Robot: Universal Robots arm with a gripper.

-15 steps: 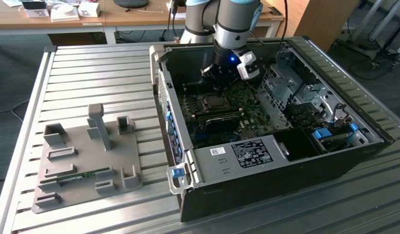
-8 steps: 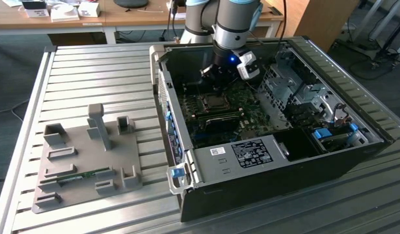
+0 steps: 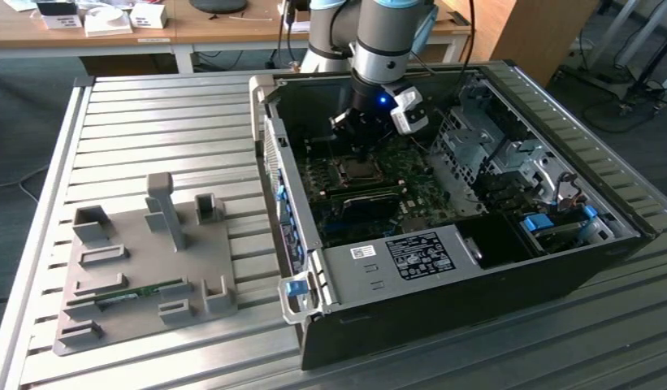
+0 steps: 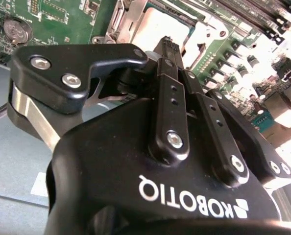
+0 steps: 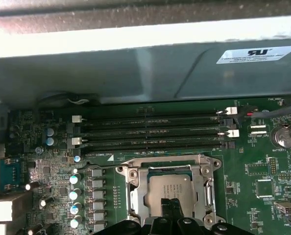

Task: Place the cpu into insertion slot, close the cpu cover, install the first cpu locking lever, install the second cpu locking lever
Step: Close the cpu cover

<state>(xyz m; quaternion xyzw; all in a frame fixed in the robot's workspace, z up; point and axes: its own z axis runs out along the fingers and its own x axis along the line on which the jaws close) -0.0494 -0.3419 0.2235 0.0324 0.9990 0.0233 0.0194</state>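
Silvery-grey and flat, the cpu [image 5: 171, 190] lies seated in the insertion slot [image 5: 206, 171] on the green motherboard [image 3: 420, 191] inside the open computer case [image 3: 442, 325], which stands on a slatted metal bench [image 3: 149, 138]. The cpu cover [image 5: 135, 196] appears folded down around the chip, its window framing the metal top. The tool [image 5: 170, 209] hangs just above one edge of the chip, its dark fingers [image 4: 172, 88] together with nothing visible between them. Whether either locking lever is latched cannot be told. The work seems to stand at securing the cover. Doing that well likely means pressing on the frame or lever rather than the bare chip, keeping the push straight and gentle, and steering clear of the memory slots [image 5: 150, 132] and the capacitors [image 5: 75, 193] beside the socket.
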